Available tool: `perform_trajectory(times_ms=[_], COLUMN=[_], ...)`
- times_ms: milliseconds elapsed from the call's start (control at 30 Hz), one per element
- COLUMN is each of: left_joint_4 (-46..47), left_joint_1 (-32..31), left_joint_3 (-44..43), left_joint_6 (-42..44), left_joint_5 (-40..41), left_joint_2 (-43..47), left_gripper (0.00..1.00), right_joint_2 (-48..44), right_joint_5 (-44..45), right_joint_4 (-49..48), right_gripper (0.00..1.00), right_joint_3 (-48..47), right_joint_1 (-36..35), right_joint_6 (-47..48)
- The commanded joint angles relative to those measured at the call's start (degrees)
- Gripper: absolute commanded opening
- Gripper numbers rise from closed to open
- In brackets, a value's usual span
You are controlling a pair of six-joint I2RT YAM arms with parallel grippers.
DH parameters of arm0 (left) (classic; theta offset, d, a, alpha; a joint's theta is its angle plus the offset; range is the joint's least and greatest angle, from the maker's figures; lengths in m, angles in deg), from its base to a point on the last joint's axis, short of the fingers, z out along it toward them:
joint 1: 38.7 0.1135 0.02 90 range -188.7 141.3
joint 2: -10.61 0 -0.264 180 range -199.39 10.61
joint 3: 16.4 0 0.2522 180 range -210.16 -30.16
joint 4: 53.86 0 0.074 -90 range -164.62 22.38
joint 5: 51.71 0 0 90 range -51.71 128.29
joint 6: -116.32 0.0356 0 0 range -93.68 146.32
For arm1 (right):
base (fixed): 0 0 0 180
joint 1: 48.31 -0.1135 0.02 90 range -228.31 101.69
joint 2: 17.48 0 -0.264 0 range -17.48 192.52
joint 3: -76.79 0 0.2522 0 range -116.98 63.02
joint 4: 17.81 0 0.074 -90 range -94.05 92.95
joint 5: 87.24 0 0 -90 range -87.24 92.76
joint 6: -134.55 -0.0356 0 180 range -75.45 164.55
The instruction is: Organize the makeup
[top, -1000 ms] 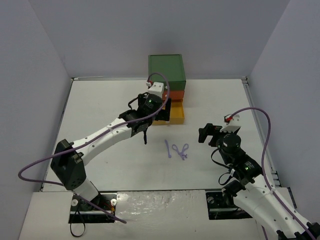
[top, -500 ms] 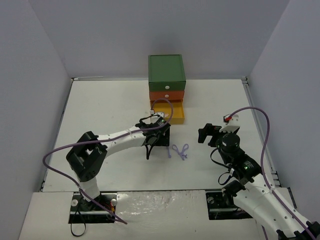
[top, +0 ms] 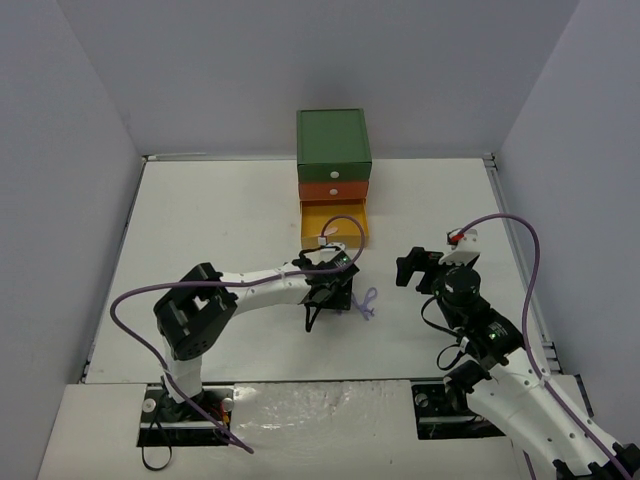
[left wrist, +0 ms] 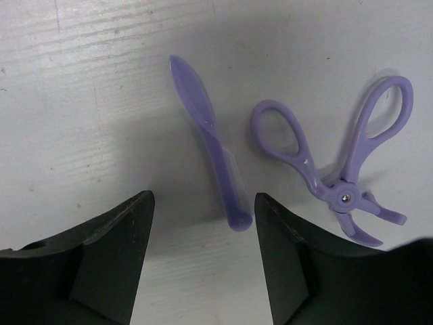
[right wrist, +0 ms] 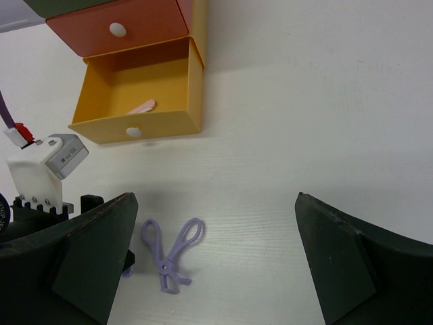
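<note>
A lilac spatula stick (left wrist: 211, 139) lies flat on the white table, its near end between my left gripper's open jaws. My left gripper (left wrist: 203, 203) hovers low over it, empty. A lilac scissor-like tool (left wrist: 344, 197) lies just right of the stick; it also shows in the top view (top: 367, 303) and the right wrist view (right wrist: 164, 269). In the top view my left gripper (top: 322, 303) covers the stick. My right gripper (top: 415, 268) is open and empty, right of the tools, and shows in the right wrist view (right wrist: 216, 200). A pale orange stick (right wrist: 142, 106) lies in the open yellow drawer (right wrist: 135, 125).
The drawer box stands at the back middle: green top (top: 333, 140), shut orange drawer (top: 333, 190), yellow drawer (top: 335, 222) pulled open toward the arms. Grey walls surround the white table (top: 200, 220). The left arm stretches across the table's middle.
My left gripper has moved from the yellow drawer down and right to the lilac tools and now sits over the stick. The right arm has not moved.
</note>
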Motion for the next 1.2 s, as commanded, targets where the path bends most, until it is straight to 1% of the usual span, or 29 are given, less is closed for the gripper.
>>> perform_trajectory(times_ms=[0,133,200,267,333,467,767,867,1000,1100,1167], left_joint_4=[-2.5,-4.3,-5.8,-6.8,-7.1,-7.6,-7.0,-7.0,-6.4,-4.5,-1.2], left_joint_1=[0.1,0.0,0.0,-0.2,-0.2,-0.2,-0.2,0.0,2.3,6.5,8.8], left_joint_3=[-3.9,-5.7,-6.3,-6.5,-5.9,-4.7,-5.1,-6.5,-10.0,-13.1,-16.0], left_joint_6=[-1.0,0.0,0.7,1.1,1.4,2.1,8.8,13.1,25.5,34.2,43.4], left_joint_5=[1.4,1.3,1.4,2.1,2.2,3.3,4.7,7.4,9.5,8.9,8.1], left_joint_2=[-0.1,-2.4,-3.3,-3.6,-3.1,-1.5,3.7,6.4,8.6,8.4,6.8], left_gripper=[0.53,0.43,0.33,0.26,0.15,0.01,0.00,0.00,0.00,0.00,0.00], right_joint_2=[-0.1,0.2,0.1,-0.3,-0.4,0.1,-0.3,-1.1,-1.5,-1.4,-1.4], right_joint_5=[0.2,0.2,0.1,0.1,0.2,0.1,0.0,0.0,-0.4,-0.5,-0.6], right_joint_4=[-2.5,-2.5,-2.5,-2.5,-2.5,-2.5,-2.5,-2.5,-2.4,-2.4,-2.3], right_gripper=[1.00,1.00,1.00,1.00,1.00,1.00,1.00,1.00,1.00,1.00,1.00], right_joint_3=[-0.2,-0.3,-0.2,-0.1,0.2,0.0,-0.1,-0.1,-0.3,-0.2,-0.2], right_joint_1=[0.2,0.2,0.2,0.2,0.2,0.2,0.2,0.3,0.2,0.2,0.2], right_joint_6=[-0.3,-0.2,-0.3,-0.3,-0.4,-0.4,-0.4,-0.4,-0.4,-0.4,-0.5])
